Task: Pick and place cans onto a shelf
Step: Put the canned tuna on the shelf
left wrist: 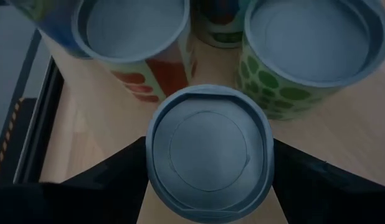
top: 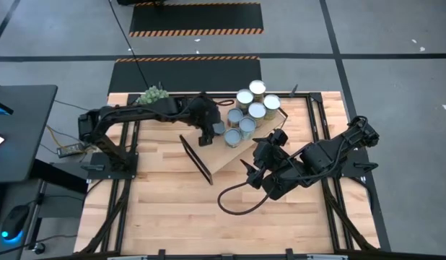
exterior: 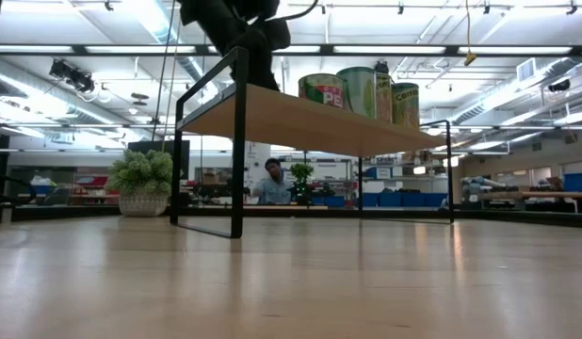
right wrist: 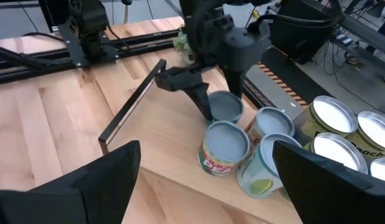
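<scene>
Several cans (top: 250,108) stand upright in a cluster on the far half of the shelf (top: 224,155), a light-wood plank lying slantwise across the table on black end frames. My left gripper (top: 214,131) reaches in from the table's left and is part open around one blue-grey-topped can (left wrist: 208,152) at the near-left edge of the cluster, beside two others (left wrist: 131,28) (left wrist: 311,37). My right gripper (top: 270,144) hangs open over the shelf's near-right side, looking at the cans (right wrist: 225,146), with nothing between its fingers. My left gripper has the can between its two fingers, one on each side just under the top rim (left wrist: 152,149). The fingers (right wrist: 202,102) slant down from the table's left. The can stays upright. Whether its base rests on the shelf I cannot tell.
A green plant ball (top: 152,94) sits at the table's far left. A black cable loop (top: 234,202) lies near the right arm. The shelf's near-left end (right wrist: 133,102) is bare. Beyond the table a person (exterior: 269,184) sits in the room.
</scene>
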Robot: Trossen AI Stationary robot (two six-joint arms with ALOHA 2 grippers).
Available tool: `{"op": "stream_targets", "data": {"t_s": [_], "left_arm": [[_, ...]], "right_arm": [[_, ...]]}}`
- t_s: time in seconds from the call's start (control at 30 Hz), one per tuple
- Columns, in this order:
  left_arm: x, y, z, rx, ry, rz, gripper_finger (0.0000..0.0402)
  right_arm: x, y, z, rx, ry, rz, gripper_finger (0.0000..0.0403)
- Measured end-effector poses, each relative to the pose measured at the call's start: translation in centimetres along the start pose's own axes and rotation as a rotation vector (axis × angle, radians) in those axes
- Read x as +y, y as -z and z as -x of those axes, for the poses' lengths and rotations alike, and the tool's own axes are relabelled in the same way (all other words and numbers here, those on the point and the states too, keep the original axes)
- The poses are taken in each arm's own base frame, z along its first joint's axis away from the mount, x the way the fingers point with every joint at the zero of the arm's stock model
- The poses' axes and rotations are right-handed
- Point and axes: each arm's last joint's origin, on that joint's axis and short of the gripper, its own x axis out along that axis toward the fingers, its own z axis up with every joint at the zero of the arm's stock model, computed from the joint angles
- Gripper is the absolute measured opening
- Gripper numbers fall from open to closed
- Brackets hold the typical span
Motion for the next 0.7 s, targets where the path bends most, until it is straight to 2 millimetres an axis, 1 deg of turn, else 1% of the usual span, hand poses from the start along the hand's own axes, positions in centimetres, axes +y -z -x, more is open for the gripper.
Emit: {"op": "stream_targets", "data": {"t_s": [0.3,0.4,0.57,0.7], "left_arm": [[-0.11,-0.22,-0.02,-0.021,0.005,-0.033,0.0295],[-0.23,-0.33,-0.02,-0.032,0.012,-0.037,0.0310],[-0.31,-0.45,0.00,-0.042,0.013,-0.033,0.0347],[-0.32,-0.41,0.01,-0.038,0.015,-0.032,0.0355]], "right_arm": [[-0.05,-0.05,-0.08,0.000,0.003,-0.002,0.0373],[-0.09,-0.08,-0.14,0.000,0.005,-0.003,0.0373],[-0.09,-0.07,-0.14,0.001,0.005,-0.002,0.0373],[-0.09,-0.08,-0.14,0.000,0.004,-0.002,0.0373]]}}
